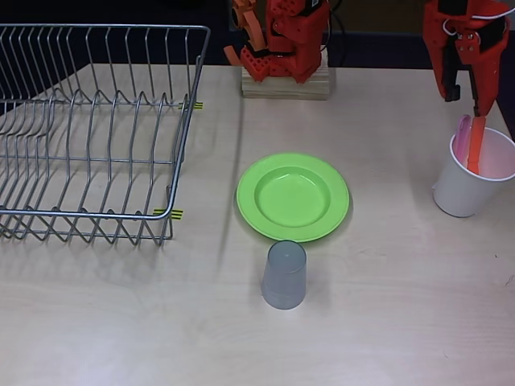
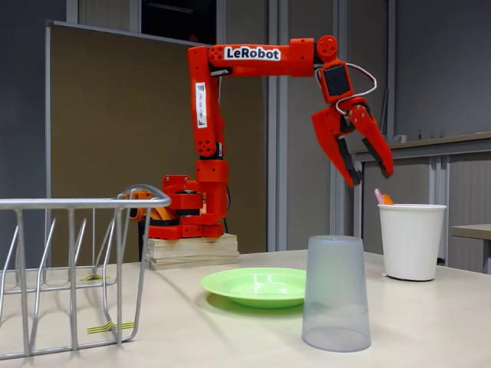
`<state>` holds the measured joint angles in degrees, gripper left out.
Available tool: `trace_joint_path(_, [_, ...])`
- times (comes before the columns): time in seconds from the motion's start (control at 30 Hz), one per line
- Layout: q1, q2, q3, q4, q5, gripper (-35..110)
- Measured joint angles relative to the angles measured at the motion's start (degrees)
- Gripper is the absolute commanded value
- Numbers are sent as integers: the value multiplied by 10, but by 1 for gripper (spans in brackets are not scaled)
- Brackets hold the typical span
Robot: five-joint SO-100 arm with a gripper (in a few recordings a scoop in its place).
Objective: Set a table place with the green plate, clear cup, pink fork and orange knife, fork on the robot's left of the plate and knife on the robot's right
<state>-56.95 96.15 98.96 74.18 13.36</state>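
Note:
The green plate (image 1: 293,197) (image 2: 257,285) lies flat in the middle of the table. Just in front of it the clear cup (image 1: 284,275) (image 2: 336,293) stands upside down. At the right, a white paper cup (image 1: 471,181) (image 2: 412,241) holds the pink fork (image 1: 462,135) (image 2: 377,195) and the orange knife (image 1: 476,145) (image 2: 387,199), both upright with their ends poking out. My gripper (image 1: 467,103) (image 2: 372,175) hangs open a little above that cup's rim, pointing down, with nothing between its fingers.
A wire dish rack (image 1: 88,129) (image 2: 73,276) fills the table's left side. The arm's base stands on a wooden block (image 1: 286,80) (image 2: 192,249) at the back. Bare tabletop lies on both sides of the plate and along the front.

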Motion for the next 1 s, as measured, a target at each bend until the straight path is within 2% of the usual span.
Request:
trace_joint_path(0.77, [12, -76, -18, -56, 5, 8])
trace_joint_path(1.0, [11, -76, -11, -67, 11, 11])
